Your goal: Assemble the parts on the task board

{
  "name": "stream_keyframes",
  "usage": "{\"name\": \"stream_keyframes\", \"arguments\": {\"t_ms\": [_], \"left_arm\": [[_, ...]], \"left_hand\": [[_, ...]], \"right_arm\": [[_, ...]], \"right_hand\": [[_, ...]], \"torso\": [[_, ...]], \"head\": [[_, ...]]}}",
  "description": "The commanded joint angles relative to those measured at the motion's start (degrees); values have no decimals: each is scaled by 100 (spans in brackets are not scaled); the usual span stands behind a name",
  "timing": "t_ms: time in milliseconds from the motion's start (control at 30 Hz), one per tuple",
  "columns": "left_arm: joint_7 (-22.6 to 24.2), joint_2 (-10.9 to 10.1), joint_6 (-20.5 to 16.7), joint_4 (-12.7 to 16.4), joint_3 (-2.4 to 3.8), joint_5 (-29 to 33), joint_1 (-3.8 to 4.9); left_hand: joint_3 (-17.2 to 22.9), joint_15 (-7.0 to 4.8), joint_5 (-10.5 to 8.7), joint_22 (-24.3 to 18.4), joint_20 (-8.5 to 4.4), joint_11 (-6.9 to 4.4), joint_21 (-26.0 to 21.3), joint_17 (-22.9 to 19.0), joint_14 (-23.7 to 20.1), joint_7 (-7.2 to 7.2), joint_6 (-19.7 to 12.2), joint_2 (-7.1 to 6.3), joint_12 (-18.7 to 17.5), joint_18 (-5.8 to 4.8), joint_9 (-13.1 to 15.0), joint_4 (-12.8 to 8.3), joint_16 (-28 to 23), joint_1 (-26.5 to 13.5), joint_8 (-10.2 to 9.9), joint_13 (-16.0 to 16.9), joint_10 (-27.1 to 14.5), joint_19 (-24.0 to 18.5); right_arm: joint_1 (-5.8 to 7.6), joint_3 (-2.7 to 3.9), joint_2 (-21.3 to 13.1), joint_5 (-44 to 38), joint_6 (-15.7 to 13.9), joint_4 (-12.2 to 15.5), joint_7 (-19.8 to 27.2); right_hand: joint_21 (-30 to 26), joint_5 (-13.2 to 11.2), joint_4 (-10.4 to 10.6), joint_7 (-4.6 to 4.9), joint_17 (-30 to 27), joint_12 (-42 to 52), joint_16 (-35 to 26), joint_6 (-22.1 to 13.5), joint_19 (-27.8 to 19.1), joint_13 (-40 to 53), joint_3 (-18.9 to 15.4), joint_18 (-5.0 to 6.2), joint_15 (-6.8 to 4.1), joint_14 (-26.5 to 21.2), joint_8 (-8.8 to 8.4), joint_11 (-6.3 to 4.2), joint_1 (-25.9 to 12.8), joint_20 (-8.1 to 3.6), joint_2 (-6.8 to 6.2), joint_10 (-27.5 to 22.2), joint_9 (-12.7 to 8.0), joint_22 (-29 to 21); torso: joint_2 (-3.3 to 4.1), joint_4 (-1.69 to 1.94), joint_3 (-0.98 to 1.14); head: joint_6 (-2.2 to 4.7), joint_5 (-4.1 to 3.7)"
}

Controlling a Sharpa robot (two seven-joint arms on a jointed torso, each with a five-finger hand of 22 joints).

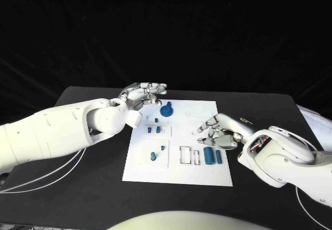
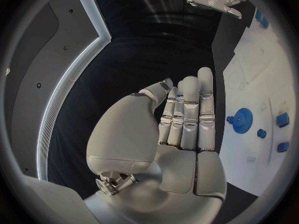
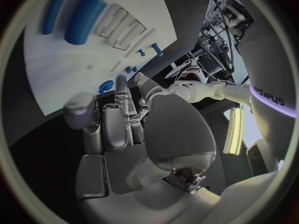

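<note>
1. White task board (image 1: 200, 175) flat at centre of black surface (image 1: 83, 191); long axis running 12 to 6 o'clock in head view.
2. Blue gear (image 1: 167, 110) with upright peg seated near board's 12 o'clock end, slightly toward 11; also seen from left wrist (image 2: 243, 119).
3. Small blue pegs (image 1: 153, 129) standing in a raised block toward 9 o'clock of board centre; two more pegs (image 1: 158, 152) in a second block toward 7 o'clock.
4. Large blue cylinder (image 1: 208, 155) and thinner blue rod (image 1: 218, 157) lying side by side toward 4 o'clock of board centre, beside two open rectangular slots (image 1: 189, 155). Same pair visible from right wrist: cylinder (image 3: 84, 19), rod (image 3: 54, 12).
5. Left hand (image 1: 142, 97) at board's 11 o'clock corner, just beside the gear; fingers extended, nearly straight in head view, held straight and together in wrist view (image 2: 187, 117); nothing in it.
6. Right hand (image 1: 218, 132) over board's 3 o'clock edge, just beyond the cylinder and rod toward 12 o'clock; fingers loosely bent, slightly apart, holding nothing (image 3: 118, 119).
</note>
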Motion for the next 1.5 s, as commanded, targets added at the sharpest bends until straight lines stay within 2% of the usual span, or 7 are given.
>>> {"name": "stream_keyframes", "arguments": {"t_ms": [33, 100, 200, 567, 967, 1333, 1500], "left_arm": [[44, -5, 76, 26, 3, -18, 0], [45, -5, 74, 31, 3, -18, -1], [45, 2, 81, 30, 3, -18, -4], [45, 16, 100, 9, 1, -18, -30], [38, 9, 109, -12, 0, -18, -38], [25, 16, 134, -17, -1, -18, -44], [18, 12, 140, -17, -1, -18, -45]], "left_hand": [[-25, -15, 29, -8, -16, -2, -36, -9, -41, -21, -36, 61, 37, 70, 0, -11, 16, -13, 20, 7, -52, 3], [-25, -15, 29, -8, -16, -2, -36, -9, -41, -21, -36, 61, 37, 70, 0, -11, 16, -13, 20, 7, -52, 3], [-25, -15, 29, -8, -16, -2, -36, -9, -41, -21, -36, 61, 37, 70, 0, -11, 16, -13, 20, 7, -52, 3], [-25, -15, 29, -8, -16, -2, -36, -9, -41, -21, -36, 61, 37, 70, 0, -11, 16, -13, 20, 7, -52, 3], [-25, -15, 29, -8, -16, -2, -36, -9, -41, -21, -36, 61, 37, 70, 0, -11, 16, -13, 20, 7, -52, 3], [-25, -15, 29, -8, -16, -2, -36, -9, -41, -21, -36, 61, 37, 70, 0, -11, 16, -13, 20, 7, -52, 3], [-25, -15, 29, -8, -16, -2, -36, -9, -41, -21, -36, 61, 37, 70, 0, -11, 16, -13, 20, 7, -52, 3]], "right_arm": [[2, -29, -218, 520, 324, 95, -584], [-8, -51, -344, 461, 446, 131, -777], [-24, -82, -460, 332, 589, 147, -1055], [-218, -119, -261, 175, 710, -27, -1427], [-317, -123, 25, 163, 893, -197, -1548], [-411, -124, 312, 61, 1111, -387, -1668], [-465, -124, 419, 38, 1149, -464, -1707]], "right_hand": [[175, 261, 259, -90, 184, 1144, 150, 28, 71, 1211, -314, -125, -98, 267, 100, -85, -131, -17, 4, -215, 32, 241], [251, 278, 460, -46, 276, 1781, 216, 39, 78, 1988, -471, -128, -75, 264, 163, -68, -210, -46, 103, -394, 55, 356], [319, 421, 661, -58, 388, 2221, 287, 23, 84, 2554, -705, -146, -75, 274, 226, -67, -275, -28, 108, -413, 79, 464], [382, 440, 925, -44, 465, 2440, 348, -46, 72, 2970, -1040, -149, -56, 276, 322, -58, -191, -28, 172, -542, 114, 549], [413, 459, 1025, -53, 515, 2707, 380, -42, 71, 3352, -1172, -155, -57, 282, 389, -63, -120, -23, 218, -443, 141, 597], [434, 529, 1075, -58, 552, 2919, 406, -49, 65, 3644, -1267, -157, -61, 285, 449, -69, -3, -23, 278, -379, 167, 625], [437, 542, 1083, -59, 554, 2930, 408, -51, 63, 3669, -1284, -158, -61, 284, 462, -69, 28, -23, 296, -386, 172, 629]], "torso": [[-22, -92, 14], [-26, -108, 16], [-40, -123, 16], [-45, -116, 9], [-38, -112, -7], [-27, -59, -12], [-30, -55, -23]], "head": [[25, -51], [25, -77], [25, -128], [15, -140], [-11, -127], [-36, -143], [-54, -131]]}}
